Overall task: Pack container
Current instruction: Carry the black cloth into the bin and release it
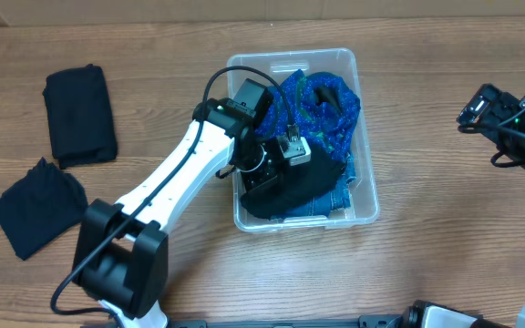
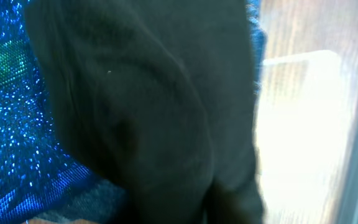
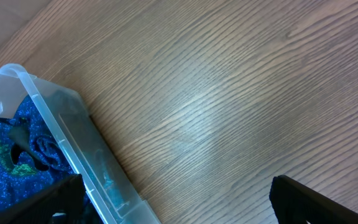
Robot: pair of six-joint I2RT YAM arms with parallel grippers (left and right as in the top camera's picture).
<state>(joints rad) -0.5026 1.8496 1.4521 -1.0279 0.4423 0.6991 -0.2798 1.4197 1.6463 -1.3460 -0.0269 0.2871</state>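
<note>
The clear plastic container (image 1: 365, 137) stands mid-table and holds a sparkly blue cloth (image 1: 322, 105) and a denim piece (image 1: 340, 198). My left gripper (image 1: 285, 157) is down inside the container, over its front half. A black cloth (image 1: 303, 187) lies under it and spreads over the denim. In the left wrist view the black cloth (image 2: 154, 93) fills the frame and hides the fingers, with the blue cloth (image 2: 11, 124) at the left. My right gripper (image 3: 179, 205) is open and empty above bare table, to the right of the container's wall (image 3: 61, 124).
Two more black cloths lie on the wooden table at the left, both folded (image 1: 80, 114). The right arm (image 1: 518, 118) is near the table's right edge.
</note>
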